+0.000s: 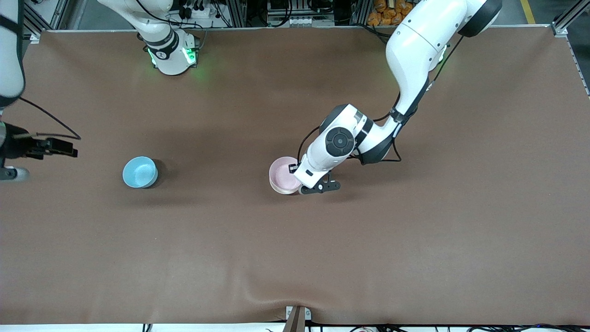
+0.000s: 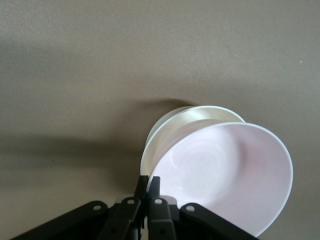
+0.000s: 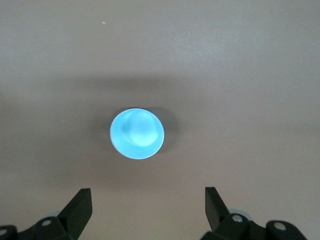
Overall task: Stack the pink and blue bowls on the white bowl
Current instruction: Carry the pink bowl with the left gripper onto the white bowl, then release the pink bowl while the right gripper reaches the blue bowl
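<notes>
Pink plastic fills much of the lower right of the left wrist view: the pink bowl (image 2: 225, 175) is pinched at its rim by the left gripper (image 2: 148, 192), whose two fingers are closed together on the wall, one inside and one outside. A rim grip like this suits a thin-walled bowl, since the fingers cannot span its full width. The bowl is tilted in that view, and under it shows the rim of the white bowl (image 2: 172, 125), so the pink one seems to be partly nested in the white one but not yet level; whether it is fully seated cannot be told. In the front view the pair (image 1: 285, 175) shows near the middle of the table, with the left gripper (image 1: 318, 186) at the edge of the bowls that faces the left arm's end.

The blue bowl (image 1: 140, 172) stands upright on the brown table (image 1: 415, 253), well apart from the stack, toward the right arm's end and about as near to the front camera as the stack. The right gripper (image 3: 147, 205) hangs above it with its fingers spread wide and holding nothing; in its wrist view the blue bowl (image 3: 136, 133) lies ahead of the open fingers, probably lined up for a later pick. In my judgement the pink bowl's placing is nearly done and the blue bowl remains.
</notes>
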